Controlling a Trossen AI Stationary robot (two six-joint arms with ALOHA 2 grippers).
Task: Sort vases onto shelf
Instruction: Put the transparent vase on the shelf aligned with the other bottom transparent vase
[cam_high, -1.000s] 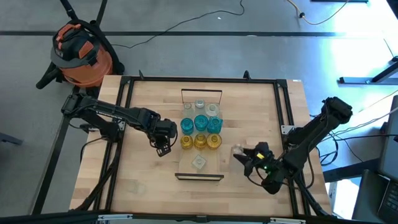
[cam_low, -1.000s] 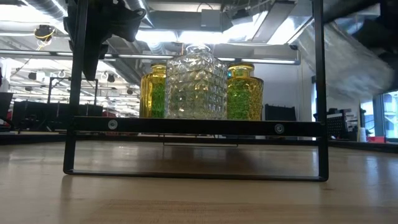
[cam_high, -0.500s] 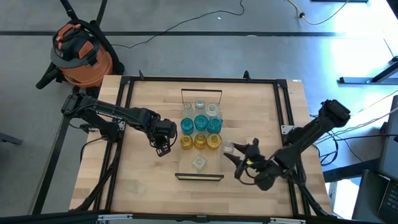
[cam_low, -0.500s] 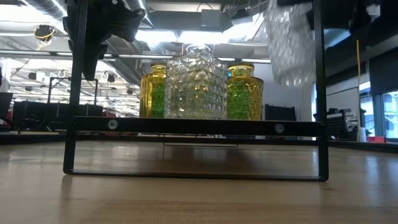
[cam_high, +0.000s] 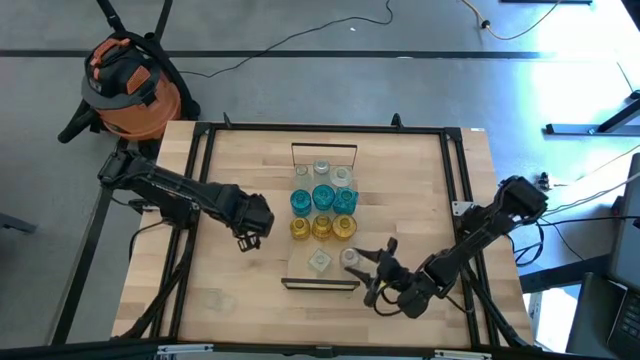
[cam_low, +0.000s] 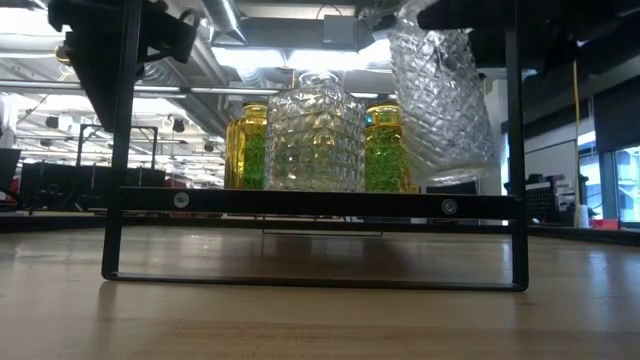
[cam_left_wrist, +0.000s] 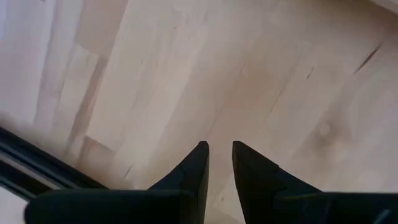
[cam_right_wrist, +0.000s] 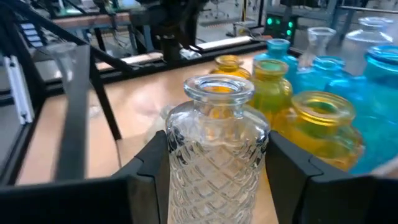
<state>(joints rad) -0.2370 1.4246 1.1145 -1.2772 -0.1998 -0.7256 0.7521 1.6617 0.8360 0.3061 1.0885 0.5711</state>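
The shelf (cam_high: 303, 276) lies in the middle of the table and carries rows of clear (cam_high: 321, 169), teal (cam_high: 323, 197) and amber (cam_high: 322, 227) vases. One clear vase (cam_high: 319, 261) stands alone near its near end. My right gripper (cam_high: 358, 266) is shut on another clear faceted vase (cam_right_wrist: 214, 155) over the shelf's near right part, next to that lone vase. My left gripper (cam_high: 249, 236) hovers over bare tabletop left of the shelf, fingers slightly open and empty. My right gripper pinches the clear vase's body (cam_right_wrist: 180, 162) between its two fingers (cam_right_wrist: 292, 171), one on each side below the shoulder. The fingers come roughly level from the table's near right. In the low view the vase (cam_low: 440, 100) is slightly tilted, neck up, seemingly just clear of the board.
Dark wire frames stand at both short ends of the shelf (cam_low: 300, 205). A black metal frame (cam_high: 200, 190) borders the tabletop. An orange shop vacuum (cam_high: 125, 85) stands on the floor beyond the far left corner. Bare wood lies left and right of the shelf.
My right gripper has carried the clear vase toward the table's left, from the bare wood right of the shelf to over the shelf's near end. My left gripper has drawn a little toward the table's left, away from the shelf.
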